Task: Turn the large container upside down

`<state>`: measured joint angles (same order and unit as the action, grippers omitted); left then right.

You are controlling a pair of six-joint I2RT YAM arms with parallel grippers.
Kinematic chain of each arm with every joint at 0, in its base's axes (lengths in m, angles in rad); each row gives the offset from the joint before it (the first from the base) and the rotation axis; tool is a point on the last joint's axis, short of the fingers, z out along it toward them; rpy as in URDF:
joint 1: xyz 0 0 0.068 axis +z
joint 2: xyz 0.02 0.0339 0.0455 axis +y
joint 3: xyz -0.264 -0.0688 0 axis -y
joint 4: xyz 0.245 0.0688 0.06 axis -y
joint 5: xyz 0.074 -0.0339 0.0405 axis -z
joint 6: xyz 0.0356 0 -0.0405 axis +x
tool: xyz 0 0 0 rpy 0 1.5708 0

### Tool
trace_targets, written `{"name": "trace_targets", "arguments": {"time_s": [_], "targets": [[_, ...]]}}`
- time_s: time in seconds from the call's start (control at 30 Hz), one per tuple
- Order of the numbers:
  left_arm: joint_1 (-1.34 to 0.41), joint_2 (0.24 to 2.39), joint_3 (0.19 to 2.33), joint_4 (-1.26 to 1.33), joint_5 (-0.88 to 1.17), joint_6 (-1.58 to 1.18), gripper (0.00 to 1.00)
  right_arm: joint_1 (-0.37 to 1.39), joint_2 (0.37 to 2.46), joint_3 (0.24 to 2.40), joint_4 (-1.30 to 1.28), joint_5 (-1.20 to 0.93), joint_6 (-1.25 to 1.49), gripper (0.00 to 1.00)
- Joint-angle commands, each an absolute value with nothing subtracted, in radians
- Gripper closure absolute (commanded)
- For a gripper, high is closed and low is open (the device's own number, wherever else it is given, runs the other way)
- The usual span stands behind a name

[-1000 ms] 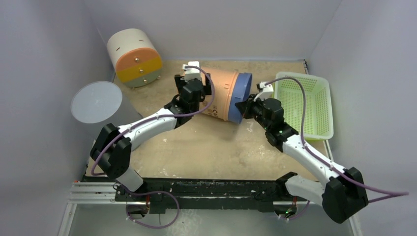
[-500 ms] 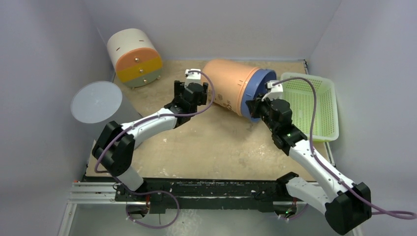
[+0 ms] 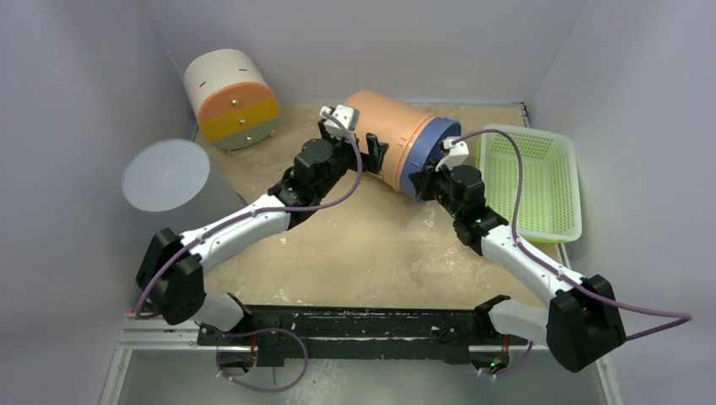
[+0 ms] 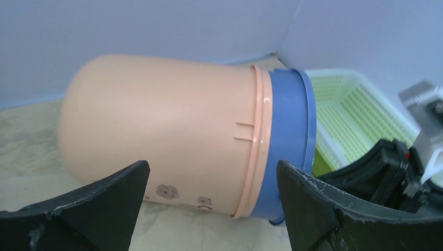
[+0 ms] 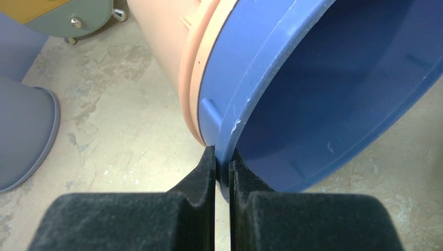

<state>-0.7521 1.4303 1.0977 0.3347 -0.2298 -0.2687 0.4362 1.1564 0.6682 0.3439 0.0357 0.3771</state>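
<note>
The large container (image 3: 390, 133) is peach with a blue rim. It lies on its side at the back of the table, with its open mouth facing right and toward me. My right gripper (image 3: 420, 180) is shut on the lower edge of the blue rim, and the right wrist view (image 5: 223, 157) shows the rim (image 5: 271, 99) pinched between its jaws. My left gripper (image 3: 369, 154) is open, just in front of the container's near side. In the left wrist view (image 4: 211, 172) its jaws stand wide apart, level with the peach wall (image 4: 167, 125) and not touching it.
A green basket (image 3: 532, 181) stands right of the container, close to its rim, and also shows in the left wrist view (image 4: 360, 104). A round drawer unit (image 3: 232, 97) sits at the back left. A grey cylinder (image 3: 165, 175) stands at the left edge. Walls close in on the back and sides.
The container swung back and to the right, its mouth turning more toward me, with the right gripper holding the rim. The left gripper left the closed end and moved right along the near side.
</note>
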Motion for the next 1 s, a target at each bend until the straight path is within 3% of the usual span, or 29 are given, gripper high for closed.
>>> {"name": "trace_targets", "arguments": {"time_s": [0.0, 0.17, 0.5, 0.97], "targets": [[-0.751, 1.523, 1.141, 0.404, -0.037, -0.255, 0.12, 0.437, 1.15, 0.682, 0.384, -0.001, 0.367, 1.0], [-0.75, 1.582, 1.16, 0.452, 0.038, -0.253, 0.12, 0.439, 1.17, 0.688, 0.389, -0.017, 0.365, 1.0], [-0.755, 1.656, 1.182, 0.5, -0.006, -0.245, 0.12, 0.444, 1.199, 0.697, 0.407, -0.057, 0.379, 1.0], [-0.877, 1.81, 1.263, 0.477, -0.402, -0.091, 0.12, 0.503, 1.15, 0.691, 0.364, -0.073, 0.404, 1.0]]}}
